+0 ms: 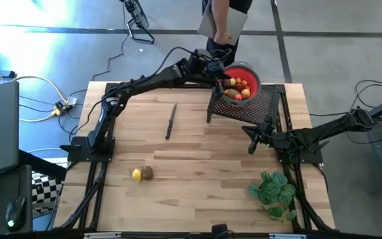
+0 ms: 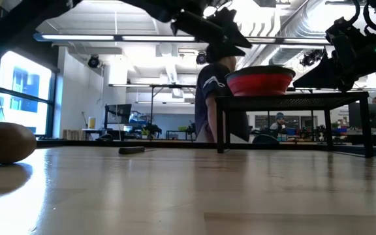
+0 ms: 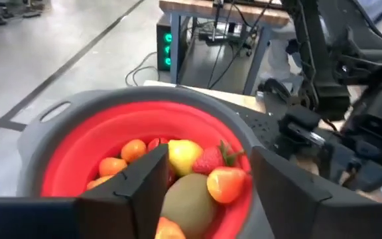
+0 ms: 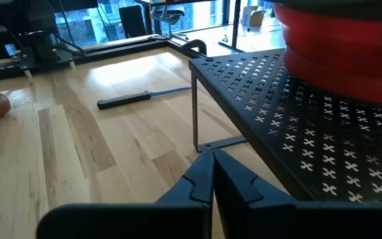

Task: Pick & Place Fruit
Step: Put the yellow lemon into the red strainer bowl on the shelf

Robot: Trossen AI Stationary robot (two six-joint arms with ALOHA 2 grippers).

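- Left gripper (image 3: 204, 192) over the red bowl (image 1: 241, 72), upper centre-right of the high view; fingers (image 3: 141, 189) spread apart, holding nothing.
- Fruit (image 3: 191, 179) heaped in the bowl below it: yellow, orange, red and brown pieces.
- Bowl sits on a black perforated rack (image 1: 257, 106).
- Right gripper (image 4: 212, 174) pinched closed, empty, low beside the rack at right centre.
- Two more fruit (image 1: 142, 174), yellow and brown, touching, lower left on the table (image 1: 197, 192).
- Knife (image 1: 171, 121) mid-table; plant (image 1: 272, 192) lower right.
- Person (image 1: 221, 26) at top edge.
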